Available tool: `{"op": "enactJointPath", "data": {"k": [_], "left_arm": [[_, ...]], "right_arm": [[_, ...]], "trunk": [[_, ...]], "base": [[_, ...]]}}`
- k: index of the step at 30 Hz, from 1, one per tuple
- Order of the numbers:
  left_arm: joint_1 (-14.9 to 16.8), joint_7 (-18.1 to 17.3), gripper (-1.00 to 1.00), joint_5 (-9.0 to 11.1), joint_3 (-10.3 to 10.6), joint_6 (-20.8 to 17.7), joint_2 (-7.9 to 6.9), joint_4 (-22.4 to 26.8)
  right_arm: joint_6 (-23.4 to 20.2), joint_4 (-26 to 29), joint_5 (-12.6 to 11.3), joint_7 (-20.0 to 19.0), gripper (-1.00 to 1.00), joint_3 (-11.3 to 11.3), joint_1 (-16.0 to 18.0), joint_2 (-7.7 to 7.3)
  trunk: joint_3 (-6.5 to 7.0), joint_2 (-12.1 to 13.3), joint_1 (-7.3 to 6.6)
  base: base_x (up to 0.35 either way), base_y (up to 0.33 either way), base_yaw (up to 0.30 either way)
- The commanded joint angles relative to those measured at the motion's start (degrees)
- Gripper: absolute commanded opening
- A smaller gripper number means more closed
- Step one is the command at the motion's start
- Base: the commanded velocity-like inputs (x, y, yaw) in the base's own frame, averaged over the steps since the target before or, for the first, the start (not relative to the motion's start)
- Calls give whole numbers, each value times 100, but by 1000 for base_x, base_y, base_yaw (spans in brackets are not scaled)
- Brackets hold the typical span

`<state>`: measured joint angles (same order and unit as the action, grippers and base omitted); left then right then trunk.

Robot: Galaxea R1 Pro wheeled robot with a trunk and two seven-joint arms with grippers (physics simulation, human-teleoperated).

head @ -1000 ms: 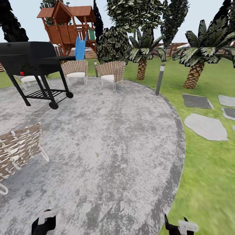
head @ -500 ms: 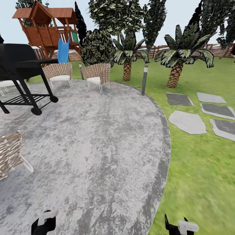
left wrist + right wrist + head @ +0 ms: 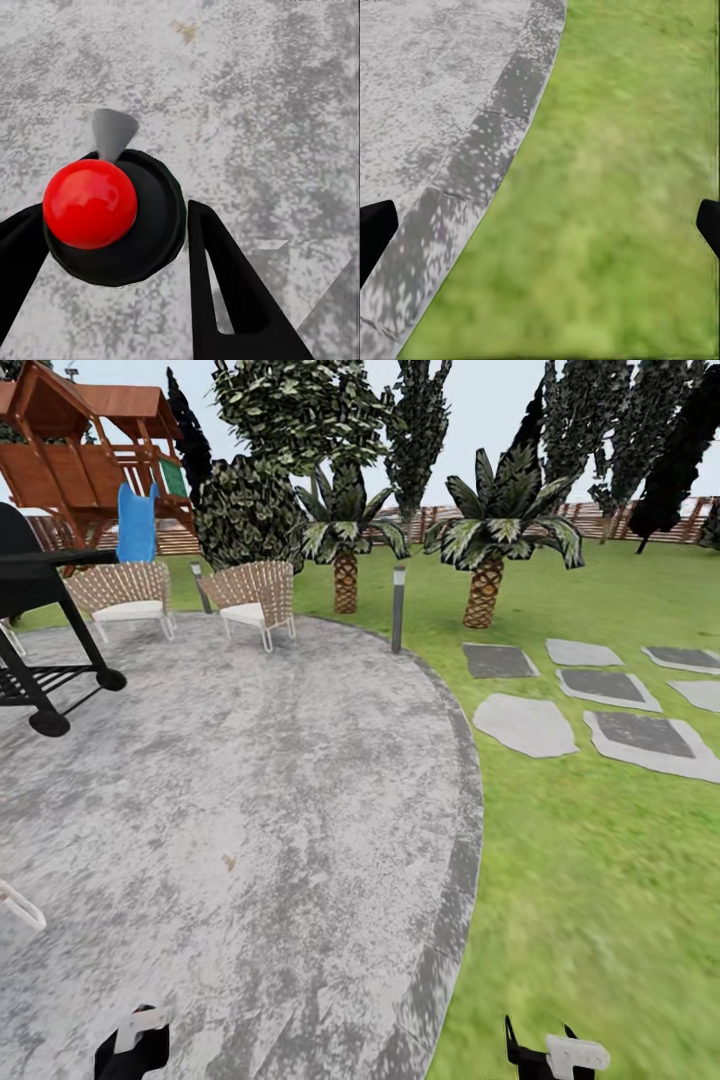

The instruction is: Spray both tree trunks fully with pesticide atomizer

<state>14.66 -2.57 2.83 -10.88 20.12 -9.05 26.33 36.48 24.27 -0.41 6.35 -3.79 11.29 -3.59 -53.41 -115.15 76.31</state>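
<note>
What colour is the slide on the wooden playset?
Bright blue; the slide on the reddish-brown playset shows best in the head view.

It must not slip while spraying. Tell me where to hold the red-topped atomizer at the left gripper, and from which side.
Grip the atomizer by its rounded black body, below the red ball, one finger on each flank, as the left gripper has it. Come from the side opposite the grey nozzle, so the spray path is free. The ball looks too smooth to pinch.
</note>
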Motion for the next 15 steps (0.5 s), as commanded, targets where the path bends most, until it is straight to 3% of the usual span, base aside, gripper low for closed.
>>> {"op": "enactJointPath", "data": {"k": [1, 6, 15], "left_arm": [[0, -24, -100, 27, -14, 16, -2, -8], [-4, -35, -100, 10, -7, 18, 7, -13], [-7, -25, -100, 12, -10, 18, 9, -14]], "right_arm": [[17, -6, -3, 12, 100, 1, 4, -1], [18, -10, -3, 15, 100, 1, 4, -1], [17, -10, -3, 15, 100, 2, 4, -1]], "trunk": [[0, -2, -1], [23, -2, -1], [62, -2, -1]], "base": [[0, 0, -273], [57, -35, -273], [211, -181, -273]]}}
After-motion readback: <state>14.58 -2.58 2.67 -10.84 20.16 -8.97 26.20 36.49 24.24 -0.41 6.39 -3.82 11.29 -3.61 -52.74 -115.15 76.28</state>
